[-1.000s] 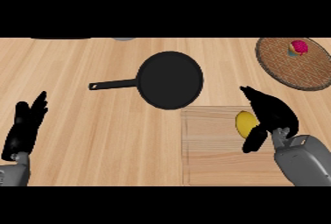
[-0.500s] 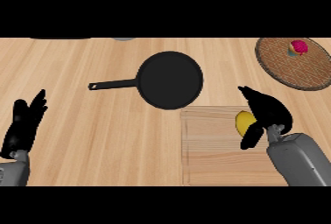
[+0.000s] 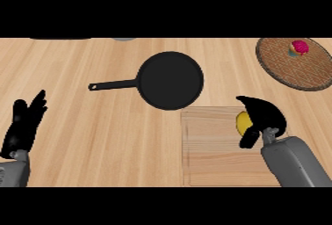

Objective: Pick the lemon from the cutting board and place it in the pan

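A yellow lemon [image 3: 242, 123] lies on the light wooden cutting board [image 3: 211, 154] at the lower right. My right hand [image 3: 265, 116] covers most of the lemon from the right, fingers curved over its top and thumb down at its near side; only the lemon's left part shows. The black pan [image 3: 172, 80] sits up and to the left of the board, its handle [image 3: 114, 85] pointing left, with nothing in it. My left hand [image 3: 24, 125] rests open at the left edge, fingers up.
A round woven mat [image 3: 295, 66] at the top right carries a small pink and yellow item [image 3: 299, 47]. Dark and grey objects peek in along the counter's far edge [image 3: 123, 39]. Bare wooden counter lies between the pan and my left hand.
My right hand has shifted slightly left and closed further around the lemon, hiding more of it. Lemon, pan and left hand stay where they were.
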You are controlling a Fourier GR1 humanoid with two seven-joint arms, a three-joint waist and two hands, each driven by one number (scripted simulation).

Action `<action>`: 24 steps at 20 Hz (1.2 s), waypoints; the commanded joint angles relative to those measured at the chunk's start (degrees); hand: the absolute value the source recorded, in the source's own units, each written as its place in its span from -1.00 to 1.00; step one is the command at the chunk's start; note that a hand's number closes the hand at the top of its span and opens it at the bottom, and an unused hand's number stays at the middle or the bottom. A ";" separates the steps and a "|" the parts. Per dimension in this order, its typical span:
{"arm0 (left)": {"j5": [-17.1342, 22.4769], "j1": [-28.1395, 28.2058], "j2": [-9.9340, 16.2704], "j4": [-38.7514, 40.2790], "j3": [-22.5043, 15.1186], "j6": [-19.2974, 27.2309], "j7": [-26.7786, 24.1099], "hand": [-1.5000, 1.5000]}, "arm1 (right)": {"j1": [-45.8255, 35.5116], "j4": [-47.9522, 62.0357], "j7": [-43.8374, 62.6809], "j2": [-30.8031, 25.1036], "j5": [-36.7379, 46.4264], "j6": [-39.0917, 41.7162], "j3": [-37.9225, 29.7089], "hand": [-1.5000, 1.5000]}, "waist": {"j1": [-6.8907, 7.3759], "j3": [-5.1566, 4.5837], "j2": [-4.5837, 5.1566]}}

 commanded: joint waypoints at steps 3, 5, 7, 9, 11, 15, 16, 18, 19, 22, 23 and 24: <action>-1.56 0.98 -0.89 -1.43 -0.75 0.42 0.42 0.00 | 0.07 4.18 -7.55 -1.95 7.93 -5.10 3.26 1.00 | 0.17 0.01 0.03; -0.88 4.44 -1.59 -7.00 -1.41 -0.78 2.20 0.00 | 0.58 3.48 -8.94 -2.38 8.95 -6.31 2.17 1.00 | 0.23 0.02 -0.04; -0.96 0.26 -0.81 -0.75 0.61 -0.70 0.96 0.00 | 0.91 2.71 -5.76 1.19 11.61 -6.39 3.61 1.00 | -0.03 -0.01 0.02; -2.23 0.93 -2.70 -1.41 -0.16 1.18 -0.74 0.00 | -0.40 8.33 -12.33 -1.19 11.93 -9.24 0.53 1.00 | 0.05 0.00 0.06; -1.08 -0.47 -0.70 -0.40 1.89 -1.21 0.83 0.00 | 1.35 3.57 -10.99 0.34 11.70 -6.48 -0.63 1.00 | -0.07 0.00 0.01; 0.04 0.99 0.93 -2.21 2.64 -1.91 2.44 0.00 | 9.25 -4.29 14.02 12.76 16.20 -11.28 2.10 1.00 | -1.99 -0.12 -0.81; -1.78 1.85 -1.43 -3.28 0.70 0.23 2.25 0.00 | 9.09 -5.48 18.96 14.29 16.66 -11.37 0.48 1.00 | -2.77 -0.17 -1.20; -0.76 2.63 0.54 -2.84 2.52 -0.81 2.64 0.00 | 13.62 -5.82 25.83 17.23 18.67 -16.55 1.56 1.00 | -3.55 -0.18 -1.69; -0.67 3.68 -0.38 -3.29 1.98 -0.87 1.62 0.00 | 15.14 -7.93 29.29 17.31 18.65 -18.82 3.80 1.00 | -2.73 -0.16 -1.66; -0.86 2.63 -0.27 -2.85 2.05 -0.61 2.10 0.00 | 16.42 -15.67 38.65 17.48 23.58 -22.77 10.31 1.00 | -2.72 -0.24 -1.44; -0.81 3.32 0.29 -2.68 2.04 -1.40 2.05 0.00 | 16.47 -17.10 40.48 17.51 26.98 -24.49 13.67 1.00 | -1.89 -0.23 -1.30; -1.47 2.50 -0.91 -2.53 1.29 -0.28 1.40 0.00 | 15.41 -17.47 40.17 17.54 33.08 -25.88 16.25 1.00 | -2.19 -0.33 -1.35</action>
